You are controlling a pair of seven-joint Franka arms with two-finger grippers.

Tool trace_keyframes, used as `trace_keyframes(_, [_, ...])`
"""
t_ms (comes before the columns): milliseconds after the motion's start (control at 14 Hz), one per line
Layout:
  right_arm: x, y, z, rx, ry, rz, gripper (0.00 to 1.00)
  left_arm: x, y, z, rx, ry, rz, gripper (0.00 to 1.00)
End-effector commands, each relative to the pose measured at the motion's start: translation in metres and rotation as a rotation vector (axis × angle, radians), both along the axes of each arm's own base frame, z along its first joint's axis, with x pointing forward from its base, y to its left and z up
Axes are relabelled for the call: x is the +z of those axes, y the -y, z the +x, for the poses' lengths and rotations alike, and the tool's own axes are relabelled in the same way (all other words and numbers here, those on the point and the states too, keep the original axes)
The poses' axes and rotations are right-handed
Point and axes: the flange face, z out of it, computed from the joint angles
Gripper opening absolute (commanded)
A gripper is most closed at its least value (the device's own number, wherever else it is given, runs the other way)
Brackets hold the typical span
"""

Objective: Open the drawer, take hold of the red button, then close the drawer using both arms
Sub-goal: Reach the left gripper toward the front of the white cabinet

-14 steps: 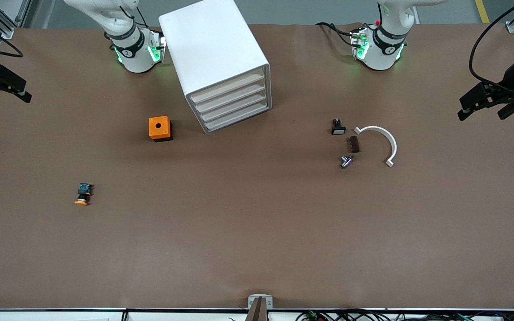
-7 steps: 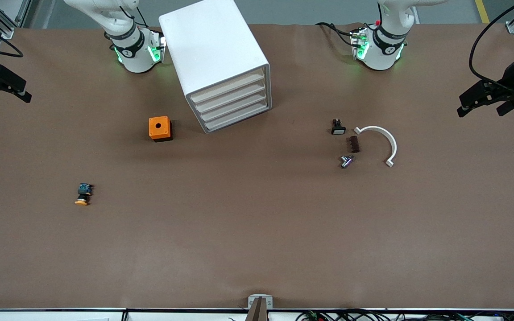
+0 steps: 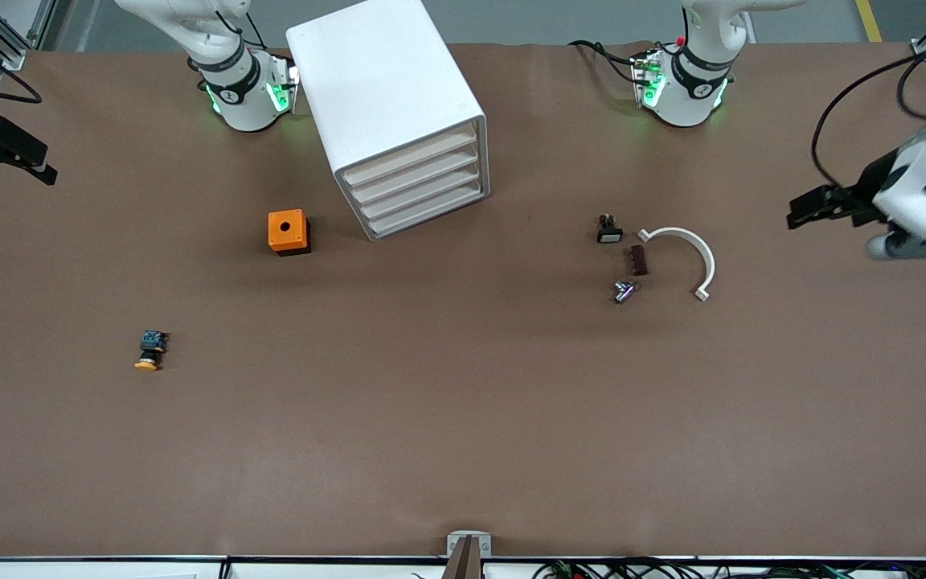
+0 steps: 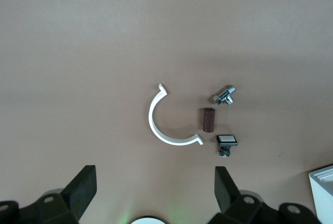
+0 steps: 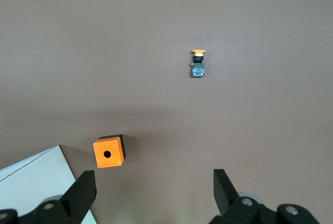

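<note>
The white cabinet (image 3: 387,96) stands between the two arm bases. Its four drawers are all shut, and the uppermost drawer (image 3: 411,158) shows only its front edge. The red-capped button is out of view. My left gripper (image 3: 821,207) hangs open and empty over the left arm's end of the table, beside a white half-ring; in the left wrist view the gripper (image 4: 154,193) is wide open above the half-ring and the small parts. My right gripper (image 3: 13,173) waits open and empty over the right arm's end; in its wrist view the gripper (image 5: 154,193) holds nothing.
An orange box with a hole (image 3: 288,232) sits beside the cabinet. An orange-yellow-capped button (image 3: 149,351) lies nearer the camera. A white half-ring (image 3: 686,256), a brown cylinder (image 3: 638,260), a metal fitting (image 3: 624,290) and a white-capped switch (image 3: 609,232) lie together toward the left arm's end.
My left arm has swung inward, carrying its gripper toward the half-ring and the small parts. The right arm and everything on the table stay still.
</note>
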Motion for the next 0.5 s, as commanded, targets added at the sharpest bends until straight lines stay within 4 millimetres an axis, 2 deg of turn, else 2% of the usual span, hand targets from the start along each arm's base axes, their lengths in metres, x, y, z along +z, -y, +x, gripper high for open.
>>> trace_keyframes(0, [0.002,-0.001,-0.009,-0.026,-0.012,0.004,1.0,-0.04,0.025,0.019,0.03,-0.073,-0.004,1.0])
trace_keyframes(142, [0.002,-0.001,-0.009,-0.026,-0.012,0.004,1.0,-0.073,0.039,0.036,0.064,-0.114,0.001,1.0])
trace_keyframes(285, [0.002,-0.001,-0.009,-0.024,-0.012,0.004,1.0,-0.109,0.067,0.053,0.119,-0.164,0.02,1.0])
trace_keyframes(427, [0.002,-0.001,-0.009,-0.024,-0.014,0.002,1.0,-0.137,0.091,0.059,0.206,-0.203,0.059,1.0])
